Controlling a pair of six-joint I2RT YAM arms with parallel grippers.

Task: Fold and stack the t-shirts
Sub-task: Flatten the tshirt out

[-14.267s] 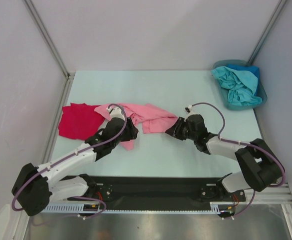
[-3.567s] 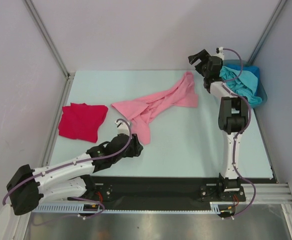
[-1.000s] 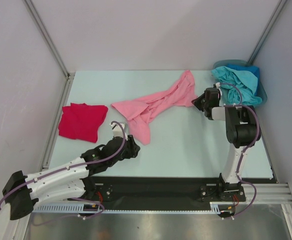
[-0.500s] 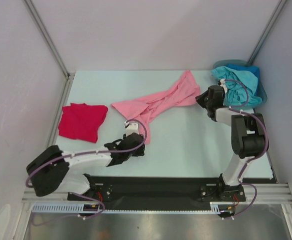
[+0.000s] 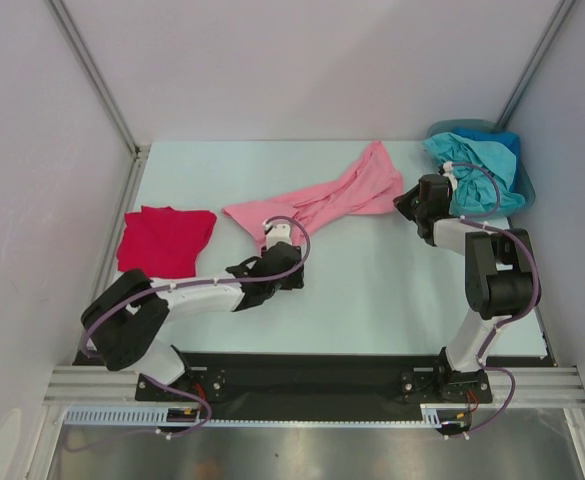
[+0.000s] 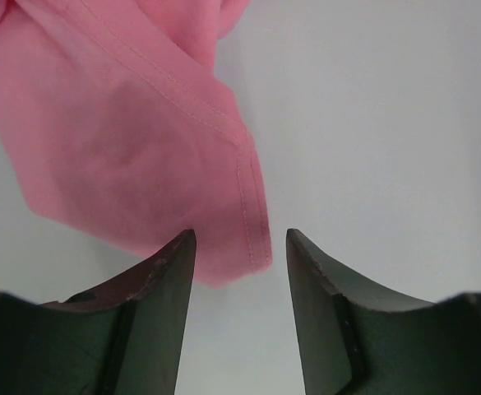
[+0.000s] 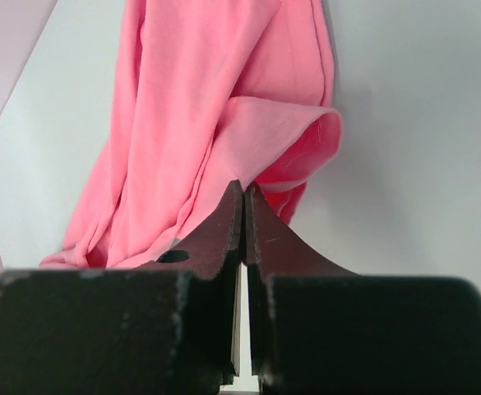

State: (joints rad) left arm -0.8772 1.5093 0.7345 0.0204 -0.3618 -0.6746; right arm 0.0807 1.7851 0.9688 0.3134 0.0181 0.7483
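Our left gripper lies low over the table. Its fingers are apart, and the hemmed corner of the pink t-shirt reaches into the gap between them without being clamped. Our right gripper has its fingers pressed together. Their tips meet a raised fold at the shirt's far-right end, and we cannot tell whether any cloth is nipped there.

The table is a pale, matt blue-green sheet. Plain lilac-grey walls close it in on three sides, with metal posts in the far corners. A teal tub sits at the far right corner, holding a crumpled teal t-shirt and, behind it, a blue t-shirt. A folded red t-shirt lies flat by the left edge, just beside the pink one but not touching it.

From above, the left gripper covers the pink shirt's near corner. Both wrist views cut the shirt off at their top edge. We cannot pick out a neckline or sleeves in the bunched cloth, and the shirts in the tub are too crumpled to show their shape.

The pink shirt is drawn into a long band, with its long axis slanting from near left to far right across the middle of the table.
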